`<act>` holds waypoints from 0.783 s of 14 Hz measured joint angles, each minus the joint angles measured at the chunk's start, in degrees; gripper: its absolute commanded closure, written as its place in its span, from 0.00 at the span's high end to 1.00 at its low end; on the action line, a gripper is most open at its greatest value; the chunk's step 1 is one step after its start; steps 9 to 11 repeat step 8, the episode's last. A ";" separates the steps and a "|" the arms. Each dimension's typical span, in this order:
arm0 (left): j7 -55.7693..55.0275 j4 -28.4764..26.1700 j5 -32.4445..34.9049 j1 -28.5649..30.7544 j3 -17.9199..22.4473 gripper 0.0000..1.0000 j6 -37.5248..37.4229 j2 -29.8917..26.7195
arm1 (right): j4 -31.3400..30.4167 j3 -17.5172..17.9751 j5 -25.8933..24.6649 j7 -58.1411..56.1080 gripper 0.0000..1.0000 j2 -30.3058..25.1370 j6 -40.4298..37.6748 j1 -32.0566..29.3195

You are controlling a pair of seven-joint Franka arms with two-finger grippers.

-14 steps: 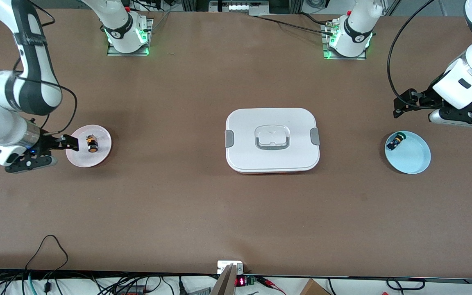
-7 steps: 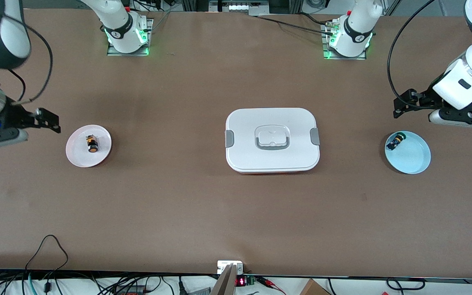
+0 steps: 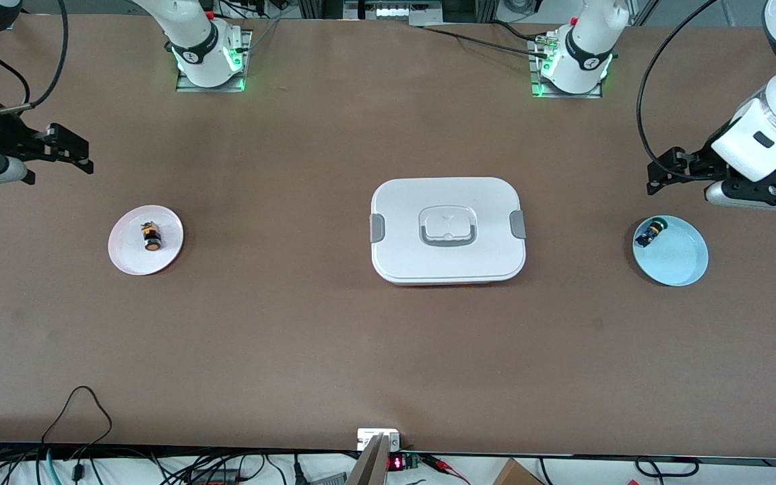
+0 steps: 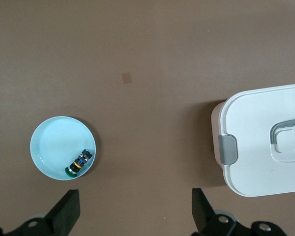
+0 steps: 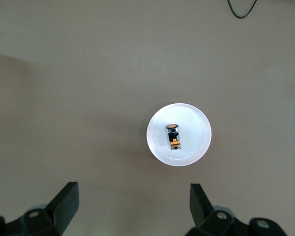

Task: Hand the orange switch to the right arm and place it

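1. Found the orange switch point(image 3: 152, 238) lying on the white plate point(image 3: 126, 259), mid-height in the front view, at the right arm's end.
2. Saw the right gripper point(image 3: 83, 156) spread empty over bare table, higher in that view. Saw the left gripper point(image 3: 656, 176) released too, waiting beside the blue plate point(image 3: 683, 266).
3. Judged placement done; best withdrawn without brushing the plate.

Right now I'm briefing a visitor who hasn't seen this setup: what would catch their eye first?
The big white lidded box at the table's middle. Then two small plates: a white one toward the right arm's end with the orange switch lying on it, a pale blue one toward the left arm's end with a green-capped button. The right gripper and left gripper hang open, empty.
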 measured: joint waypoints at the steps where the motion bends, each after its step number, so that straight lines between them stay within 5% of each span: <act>1: 0.00 0.00 0.00 0.00 0.00 1.00 -0.02 0.01 | 0.00 0.38 0.00 0.57 1.00 0.02 -0.02 0.03; 11: 0.00 0.00 0.01 0.00 0.00 1.00 -0.04 0.03 | 1.25 0.49 0.00 0.72 1.00 0.40 -0.02 -0.02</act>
